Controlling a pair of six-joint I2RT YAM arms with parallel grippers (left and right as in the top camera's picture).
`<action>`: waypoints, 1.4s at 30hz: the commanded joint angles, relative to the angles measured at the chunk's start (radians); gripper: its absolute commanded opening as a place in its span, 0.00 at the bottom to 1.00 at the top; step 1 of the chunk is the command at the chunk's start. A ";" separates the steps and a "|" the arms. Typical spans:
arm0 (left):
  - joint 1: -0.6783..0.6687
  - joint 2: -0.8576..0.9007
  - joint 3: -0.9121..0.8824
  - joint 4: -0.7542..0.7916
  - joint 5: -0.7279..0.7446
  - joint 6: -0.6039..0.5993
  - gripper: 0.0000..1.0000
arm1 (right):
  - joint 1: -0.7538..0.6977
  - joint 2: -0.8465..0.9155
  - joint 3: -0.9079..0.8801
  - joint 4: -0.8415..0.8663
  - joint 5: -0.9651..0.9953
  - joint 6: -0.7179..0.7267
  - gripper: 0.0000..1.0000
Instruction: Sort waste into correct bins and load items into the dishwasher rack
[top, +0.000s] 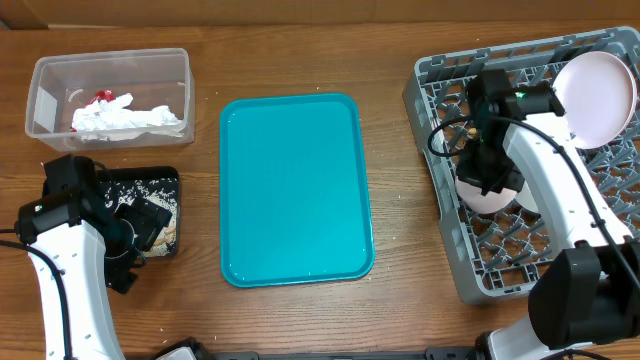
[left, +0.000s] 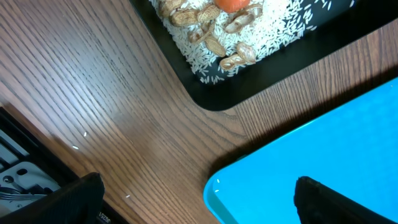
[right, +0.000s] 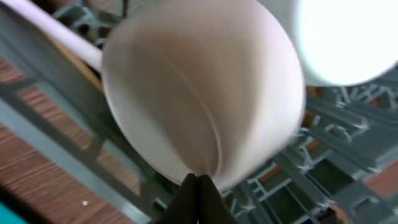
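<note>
Right now my right hand (right: 198, 184) has its fingers drawn together on the rim of a white bowl (right: 199, 93), pinching that thin edge at the lowest point my wrist view shows. The bowl's rounded outside is turned toward that camera. It sits inside the rack (top: 440, 90), over the grey lattice near the rack's middle, under my right hand (top: 487, 165) as seen from above. Just beside the bowl is another white dish (right: 348, 37), too bright to tell what kind. A plate (top: 597, 95) lies in the rack's far right corner. A teal tray (top: 295, 190) lies bare on the counter (top: 400, 250), left of the rack. My left hand (left: 205, 208) hangs with its fingers wide apart and holds nothing, above the bare wood between the teal tray's corner and the black tray (left: 205, 99). The black tray carries rice (left: 273, 37), pale shells (left: 239, 56) and a carrot (left: 233, 4) at the view's top edge. Beyond it the tub (top: 40, 80) holds napkins (top: 125, 118) and a wrapper (top: 100, 97).
</note>
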 joint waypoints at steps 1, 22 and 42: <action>0.001 -0.001 -0.002 0.001 0.000 0.013 1.00 | -0.009 0.000 0.040 -0.014 0.074 0.068 0.04; 0.001 -0.001 -0.002 0.001 0.000 0.013 1.00 | -0.051 0.000 0.023 0.093 -0.104 -0.049 0.17; 0.001 -0.001 -0.002 0.001 0.000 0.013 1.00 | -0.125 0.001 0.023 0.151 -0.245 -0.126 0.06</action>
